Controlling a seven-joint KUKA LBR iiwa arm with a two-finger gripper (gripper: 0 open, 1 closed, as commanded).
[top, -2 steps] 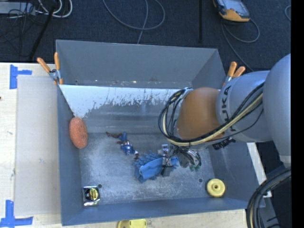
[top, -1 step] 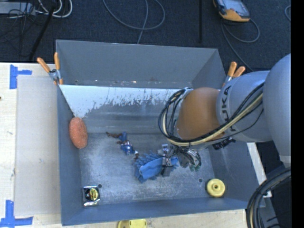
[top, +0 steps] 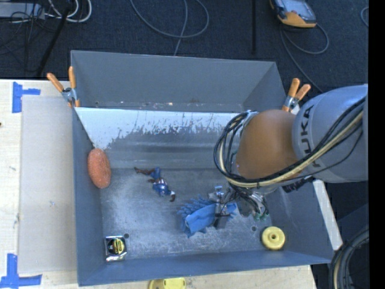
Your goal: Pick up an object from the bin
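Grey bin (top: 174,83): blue rag (top: 194,219), orange lump (top: 99,167), yellow disc (top: 273,238); hand (top: 223,211) over rag, grip unclear

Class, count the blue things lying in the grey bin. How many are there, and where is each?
2. A small blue toy figure lies near the bin's middle; a larger spiky blue thing lies right of it, at the pincer. The arm may hide more.

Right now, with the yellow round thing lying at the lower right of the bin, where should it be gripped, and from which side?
Grip the yellow round thing across its outer rim, coming straight down from above. It seems to lie flat with bare floor around it, so both sides of the rim look free. The walls of the bin stand close, so coming in sideways looks poor.
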